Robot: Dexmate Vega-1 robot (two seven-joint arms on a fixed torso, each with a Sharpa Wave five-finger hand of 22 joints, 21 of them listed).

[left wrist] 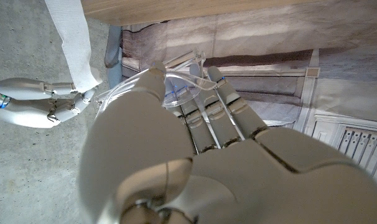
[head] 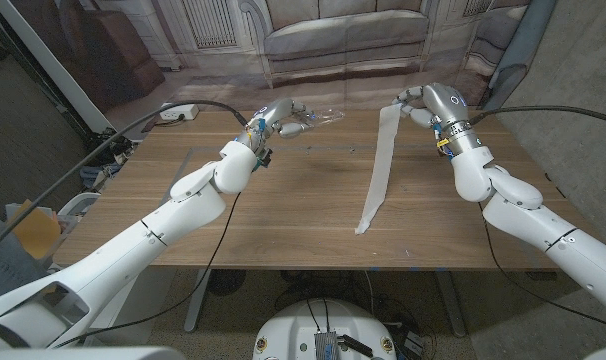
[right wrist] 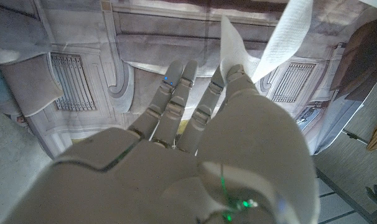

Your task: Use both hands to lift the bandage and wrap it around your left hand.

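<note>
The bandage is a long white strip. My right hand pinches its top end above the table's far right, and the strip hangs down slanting until its lower end lies on the wooden table near the middle. In the right wrist view the bandage sits between thumb and finger of my right hand. My left hand is raised over the far middle-left, fingers pointing at the bandage, holding a clear plastic wrapper. The wrapper lies over the fingertips of my left hand.
A white power strip with a black cable lies at the table's far left corner. A printed backdrop showing a sofa hangs behind the table. A yellow object sits on the floor at the left.
</note>
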